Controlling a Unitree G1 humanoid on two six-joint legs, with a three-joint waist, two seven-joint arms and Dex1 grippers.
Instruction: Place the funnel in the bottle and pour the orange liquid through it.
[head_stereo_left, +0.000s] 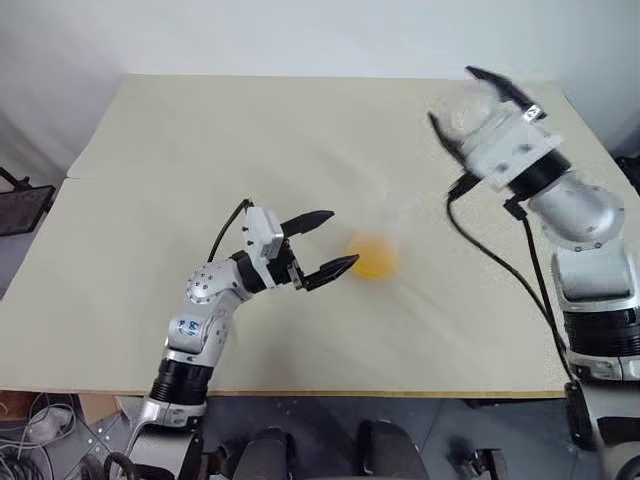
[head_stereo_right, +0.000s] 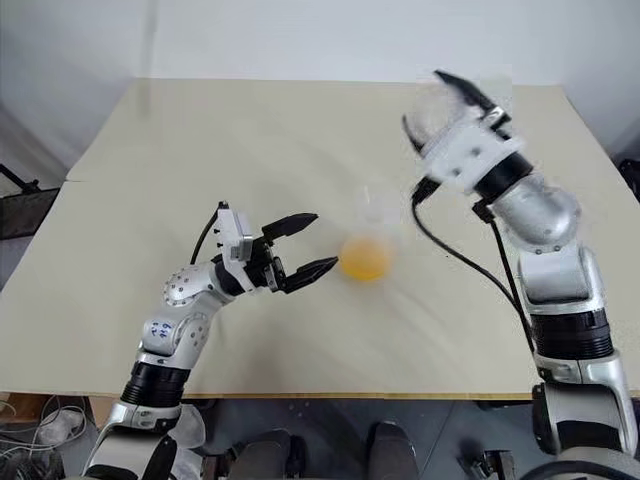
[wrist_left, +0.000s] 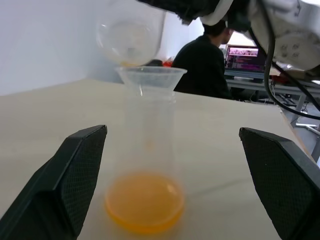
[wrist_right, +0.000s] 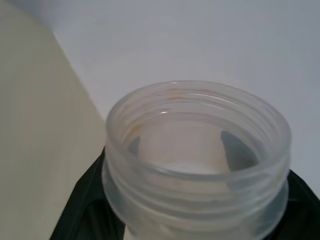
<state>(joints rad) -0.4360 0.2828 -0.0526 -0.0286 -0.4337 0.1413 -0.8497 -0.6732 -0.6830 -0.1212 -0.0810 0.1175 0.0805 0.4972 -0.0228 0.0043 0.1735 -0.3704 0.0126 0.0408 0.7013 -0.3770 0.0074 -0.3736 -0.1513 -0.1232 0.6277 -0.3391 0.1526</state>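
Left wrist view gives me the clearest look: the bottle (wrist_left: 149, 145) stands upright on the table (head_stereo_left: 150, 200), with the clear funnel (wrist_left: 150, 78) seated in its neck and the orange liquid (wrist_left: 145, 201) pooled in its flared base; my left gripper (head_stereo_left: 325, 244) has its two black fingers (wrist_left: 65, 185) spread wide to either side of the bottle, near it but not touching, and it holds nothing; from the head cameras I see that gripper level above the tabletop, pointing at the bottle from its left side; my right gripper (head_stereo_right: 437, 103) is raised well above the table, up and to the right of the bottle, its fingers clamped on a clear flask (wrist_right: 195, 150); through the right wrist view I look straight into the flask's threaded mouth, and it looks drained; a seated person (wrist_left: 205, 65) and a lit screen (wrist_left: 242, 57) show beyond the table's far edge.
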